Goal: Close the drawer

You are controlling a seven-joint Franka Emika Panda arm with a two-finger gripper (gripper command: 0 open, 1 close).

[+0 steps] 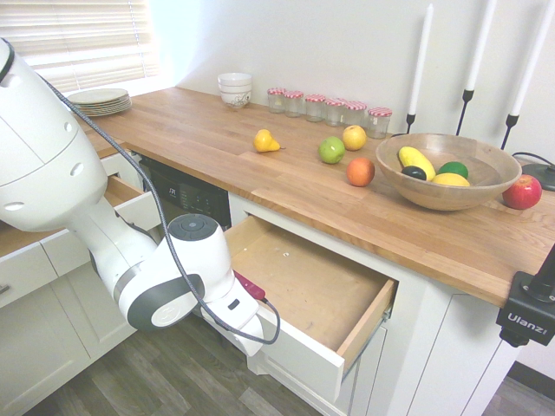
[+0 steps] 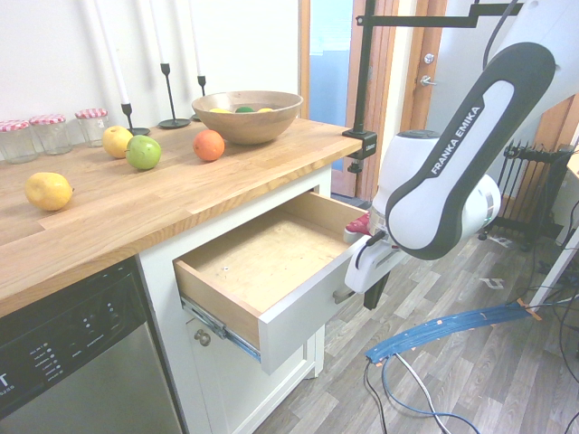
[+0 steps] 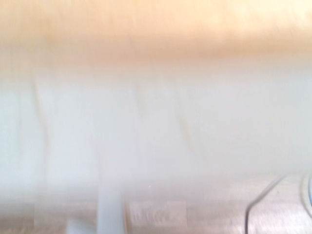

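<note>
drawer with white front panel and pale bare-wood box (image 2: 298,325): pulled out beneath wooden bench (image 2: 118,212) | jaws (image 2: 372,304): together, just outside the panel near its curved metal handle (image 2: 343,296) | why: likely closed for pushing, since shutting needs no grip

So the drawer (image 2: 262,262) is pulled out under the counter (image 2: 181,185), with the gripper (image 2: 371,294) pointing down at its front, fingers together. Up top there's a bowl (image 2: 249,119) of fruit, an orange (image 2: 208,145) just beside it, plus a green apple (image 2: 143,153) and some jars (image 2: 51,136) by the wall.
</note>
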